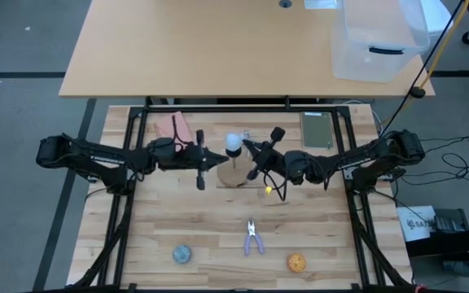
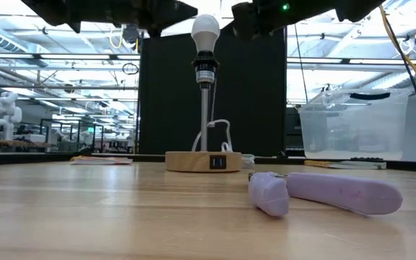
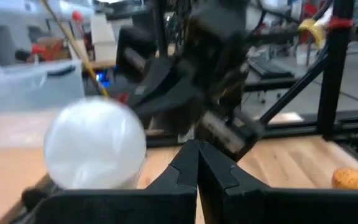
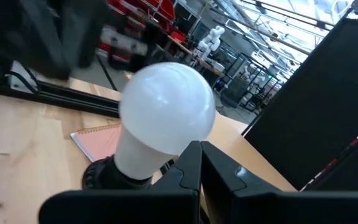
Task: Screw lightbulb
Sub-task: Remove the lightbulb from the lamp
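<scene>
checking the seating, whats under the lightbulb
The lightbulb sits in a dark socket on a thin metal pole rising from the round wooden stand. Its screw base is hidden inside the socket.

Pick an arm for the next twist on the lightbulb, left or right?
Right, marginally. Its pincer sits shut right beside the lightbulb seated atop the lamp stand. The left pincer, also shut, is about as near. Neither grips the bulb.

the lightbulb (image 1: pixel 233 142) sits atop the stand (image 1: pixel 233 174), between left gripper (image 1: pixel 200 159) and right gripper (image 1: pixel 265 152).
</scene>
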You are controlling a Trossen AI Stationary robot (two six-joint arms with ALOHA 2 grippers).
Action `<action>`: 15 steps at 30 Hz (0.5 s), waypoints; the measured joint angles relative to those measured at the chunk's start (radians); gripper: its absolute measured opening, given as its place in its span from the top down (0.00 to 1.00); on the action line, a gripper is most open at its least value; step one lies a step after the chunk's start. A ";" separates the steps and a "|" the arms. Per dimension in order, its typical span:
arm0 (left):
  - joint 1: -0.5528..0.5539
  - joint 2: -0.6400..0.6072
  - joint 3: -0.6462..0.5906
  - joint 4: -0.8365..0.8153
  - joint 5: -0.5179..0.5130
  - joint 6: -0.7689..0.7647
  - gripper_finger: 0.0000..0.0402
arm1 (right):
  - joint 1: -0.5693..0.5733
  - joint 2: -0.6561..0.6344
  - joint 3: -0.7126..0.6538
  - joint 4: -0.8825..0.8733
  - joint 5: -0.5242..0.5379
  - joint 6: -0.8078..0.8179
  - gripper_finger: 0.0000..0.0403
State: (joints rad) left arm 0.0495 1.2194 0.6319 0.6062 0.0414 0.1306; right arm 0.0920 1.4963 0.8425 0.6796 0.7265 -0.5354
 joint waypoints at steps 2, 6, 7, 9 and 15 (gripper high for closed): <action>-0.012 -0.002 0.000 0.011 -0.005 0.019 1.00 | -0.007 0.000 0.000 -0.002 0.000 0.004 1.00; -0.037 -0.001 0.000 0.023 -0.095 0.090 1.00 | -0.004 0.000 0.000 -0.002 0.005 0.021 1.00; -0.043 -0.002 0.000 0.041 -0.131 0.108 1.00 | 0.002 0.000 0.000 -0.004 0.006 0.023 1.00; -0.047 -0.002 0.000 0.073 -0.193 0.135 1.00 | 0.018 0.000 0.000 -0.008 0.005 0.024 1.00; -0.003 -0.002 0.001 0.152 -0.276 0.131 1.00 | 0.069 0.000 0.000 -0.049 0.003 0.029 1.00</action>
State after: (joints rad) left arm 0.0464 1.2175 0.6327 0.7582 -0.2342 0.2612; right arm 0.1607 1.4963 0.8421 0.6304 0.7298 -0.5062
